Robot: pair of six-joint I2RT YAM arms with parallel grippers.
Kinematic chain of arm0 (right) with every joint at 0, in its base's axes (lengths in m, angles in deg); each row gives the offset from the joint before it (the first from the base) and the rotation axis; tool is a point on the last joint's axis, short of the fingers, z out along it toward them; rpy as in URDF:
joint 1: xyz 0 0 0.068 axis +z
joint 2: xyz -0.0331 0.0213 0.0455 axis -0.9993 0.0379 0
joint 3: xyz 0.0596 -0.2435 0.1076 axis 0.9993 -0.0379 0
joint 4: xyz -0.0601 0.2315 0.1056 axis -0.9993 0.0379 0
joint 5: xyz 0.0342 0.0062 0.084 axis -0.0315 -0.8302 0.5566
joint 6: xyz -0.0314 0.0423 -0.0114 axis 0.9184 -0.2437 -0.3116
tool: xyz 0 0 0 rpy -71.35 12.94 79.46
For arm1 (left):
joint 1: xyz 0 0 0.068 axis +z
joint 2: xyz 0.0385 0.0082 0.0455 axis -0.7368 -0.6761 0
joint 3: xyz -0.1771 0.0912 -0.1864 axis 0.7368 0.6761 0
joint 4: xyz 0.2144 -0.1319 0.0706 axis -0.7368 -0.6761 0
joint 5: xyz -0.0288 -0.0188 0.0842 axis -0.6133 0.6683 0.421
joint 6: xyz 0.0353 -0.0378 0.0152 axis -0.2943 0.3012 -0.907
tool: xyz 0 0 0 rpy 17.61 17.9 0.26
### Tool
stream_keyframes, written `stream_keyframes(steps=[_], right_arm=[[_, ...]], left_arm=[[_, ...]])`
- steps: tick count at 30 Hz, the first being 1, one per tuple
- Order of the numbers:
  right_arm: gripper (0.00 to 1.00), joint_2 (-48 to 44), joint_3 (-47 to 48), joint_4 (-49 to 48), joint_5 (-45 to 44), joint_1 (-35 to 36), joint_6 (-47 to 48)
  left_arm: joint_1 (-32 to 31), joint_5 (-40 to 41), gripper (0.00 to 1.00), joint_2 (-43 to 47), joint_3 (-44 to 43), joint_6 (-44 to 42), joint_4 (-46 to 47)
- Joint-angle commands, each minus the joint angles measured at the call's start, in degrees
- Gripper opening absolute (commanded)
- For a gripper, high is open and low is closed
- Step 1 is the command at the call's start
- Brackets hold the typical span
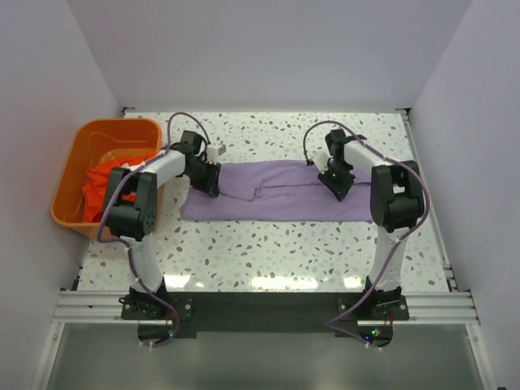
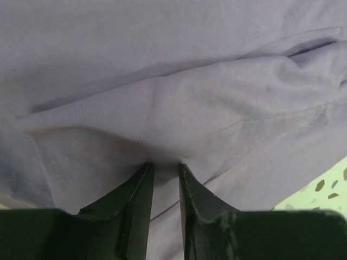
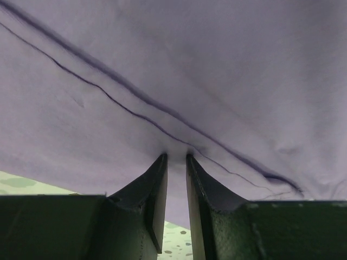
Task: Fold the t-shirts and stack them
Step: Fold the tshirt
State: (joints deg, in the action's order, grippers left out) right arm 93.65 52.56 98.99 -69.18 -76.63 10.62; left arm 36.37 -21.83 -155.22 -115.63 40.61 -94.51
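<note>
The lavender-purple t-shirt (image 1: pixel 280 199) lies as a long folded strip across the middle of the table. My left gripper (image 1: pixel 209 182) is at its left end, and in the left wrist view my left gripper (image 2: pixel 165 165) has its narrow jaws slightly open over the purple t-shirt (image 2: pixel 179 97). My right gripper (image 1: pixel 337 185) is on the strip's right part. In the right wrist view my right gripper (image 3: pixel 177 156) is slightly open over the purple t-shirt (image 3: pixel 179 70). The orange-red t-shirt (image 1: pixel 99 188) is crumpled in the basket.
The orange plastic basket (image 1: pixel 114 127) stands at the table's left edge, next to the left arm. White walls close off the left, back and right. Speckled tabletop (image 1: pixel 268 252) shows in front of the shirt.
</note>
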Motion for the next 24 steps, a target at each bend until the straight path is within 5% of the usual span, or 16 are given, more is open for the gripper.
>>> stream_keyframes(steps=[1, 5, 10, 15, 24], right_arm=[[0.24, -0.88, -4.69, -2.11, -3.00, 0.49, 2.83], [0.24, -2.89, -9.70, -1.51, -3.09, 2.50, 3.99], [0.21, -9.48, -15.51, 4.27, 4.95, 8.39, 1.71], [0.22, -14.94, -7.37, 10.27, 12.46, 6.91, -1.90], [0.22, -9.24, 0.74, 8.17, 1.77, -0.21, 2.75]], left_arm=[[-0.86, 6.48, 0.31, -4.11, -3.16, -0.42, -1.67], [-0.95, 9.39, 0.30, -9.92, -8.69, -2.88, -2.90], [-0.77, 9.22, 0.28, -21.24, -28.44, -7.01, -3.43], [-0.68, 6.93, 0.34, -24.09, -48.85, -10.09, -3.08], [-2.00, 3.24, 0.45, -10.64, -36.58, -7.02, 2.46]])
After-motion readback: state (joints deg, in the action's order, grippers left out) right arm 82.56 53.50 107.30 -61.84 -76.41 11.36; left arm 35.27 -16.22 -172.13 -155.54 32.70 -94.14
